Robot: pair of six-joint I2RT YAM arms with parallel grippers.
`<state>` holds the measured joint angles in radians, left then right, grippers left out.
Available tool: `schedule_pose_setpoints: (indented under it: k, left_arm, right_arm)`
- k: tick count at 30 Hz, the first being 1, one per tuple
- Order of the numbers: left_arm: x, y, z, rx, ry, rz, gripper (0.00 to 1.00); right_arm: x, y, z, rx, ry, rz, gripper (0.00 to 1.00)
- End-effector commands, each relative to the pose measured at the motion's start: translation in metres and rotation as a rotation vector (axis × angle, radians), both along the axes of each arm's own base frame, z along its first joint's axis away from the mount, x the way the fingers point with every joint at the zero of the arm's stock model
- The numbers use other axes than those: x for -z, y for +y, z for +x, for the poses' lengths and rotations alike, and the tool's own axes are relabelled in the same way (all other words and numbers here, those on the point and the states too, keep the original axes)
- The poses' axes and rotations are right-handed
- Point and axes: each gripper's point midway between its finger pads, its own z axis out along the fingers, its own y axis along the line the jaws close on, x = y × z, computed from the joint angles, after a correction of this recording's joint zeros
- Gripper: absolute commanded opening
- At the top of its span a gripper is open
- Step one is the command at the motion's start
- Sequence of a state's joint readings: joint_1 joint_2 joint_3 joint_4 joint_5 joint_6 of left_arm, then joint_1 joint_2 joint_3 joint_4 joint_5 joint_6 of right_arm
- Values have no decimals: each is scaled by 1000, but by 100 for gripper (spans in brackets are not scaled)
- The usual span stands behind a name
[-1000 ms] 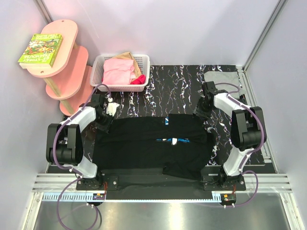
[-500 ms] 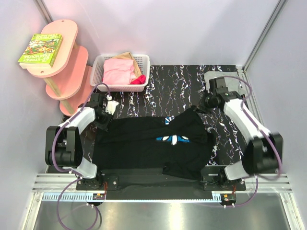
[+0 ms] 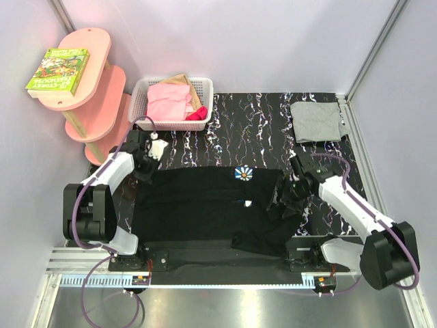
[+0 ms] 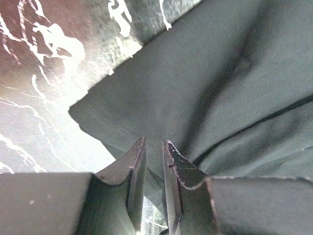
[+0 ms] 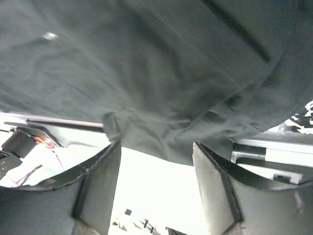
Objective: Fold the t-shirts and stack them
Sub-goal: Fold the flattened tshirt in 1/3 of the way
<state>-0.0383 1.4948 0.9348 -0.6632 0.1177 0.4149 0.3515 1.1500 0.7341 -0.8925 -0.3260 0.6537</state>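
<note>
black t-shirt (image 3: 205,205) lies spread across the near middle of the dark marbled surface (image 3: 239,130), with its flower print (image 3: 242,175) showing near the far edge. left tool (image 4: 152,147) has its fingers pressed almost together, hovering just over the shirt's far-left corner. right tool (image 5: 156,152) is spread wide, hovering over the shirt's rumpled right side. grey t-shirt (image 3: 316,121) lies folded at the far right corner, well apart.

Bare tabletop (image 3: 259,130) between basket (image 3: 139,96) and grey t-shirt (image 3: 316,121), beyond black t-shirt (image 3: 198,205); shelf (image 3: 95,113) beside left tool (image 4: 152,143)
</note>
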Motion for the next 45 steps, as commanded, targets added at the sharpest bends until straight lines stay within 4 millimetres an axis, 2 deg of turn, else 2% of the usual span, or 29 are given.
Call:
schedule_pose_setpoints:
  k: [1,5,8,9,11,12,16,18,23,27,28,29,31,35,38,40,43,44,45]
  left_arm:
    - [-28,2,19,3,-90,19,23]
    - [-33,4,19,1,-95,27,23]
    - [-34,6,18,-3,-95,38,23]
    - [-35,6,18,-2,-100,38,23]
    - [-34,7,17,-2,-97,42,23]
    - [-34,7,16,-2,-96,43,23]
    - [-32,6,16,-4,-94,39,23]
    - [-28,4,17,-4,-81,31,23]
    - [-16,-4,28,-1,-53,34,22]
    - [-1,-11,36,10,-9,61,21]
    - [2,-10,37,6,-3,69,20]
    - [5,-9,36,7,6,71,20]
    - [9,-8,35,15,9,79,20]
    - [14,-4,29,28,14,95,19]
    - [14,-1,25,28,12,102,19]
    - [12,0,25,31,6,103,19]
    - [7,-3,22,25,8,84,19]
    - [5,-4,20,22,8,81,19]
    - [10,-4,11,21,33,81,19]
  right_arm:
    - [-51,11,65,-26,-193,-18,70]
    - [-70,20,125,-35,-286,-64,73]
    - [-52,31,152,-35,-290,-66,73]
    - [-35,35,153,-44,-243,-61,72]
    - [-14,38,152,-53,-207,-52,71]
    - [2,37,143,-57,-167,-49,69]
    - [23,39,128,-53,-123,-23,65]
    - [24,40,121,-58,-119,-7,63]
    - [16,46,114,-66,-114,42,57]
    - [-3,57,95,-93,-122,78,53]
    - [-7,60,84,-111,-114,80,52]
    - [-18,63,76,-124,-134,105,52]
    - [-20,64,50,-138,-94,119,51]
    - [-25,51,-4,-129,-23,172,50]
    - [-26,42,-31,-115,14,183,50]
    - [-27,36,-26,-112,-22,147,54]
    - [-40,36,19,-122,-134,53,55]
    - [-47,44,44,-142,-159,31,56]
    - [-48,48,57,-146,-171,15,56]
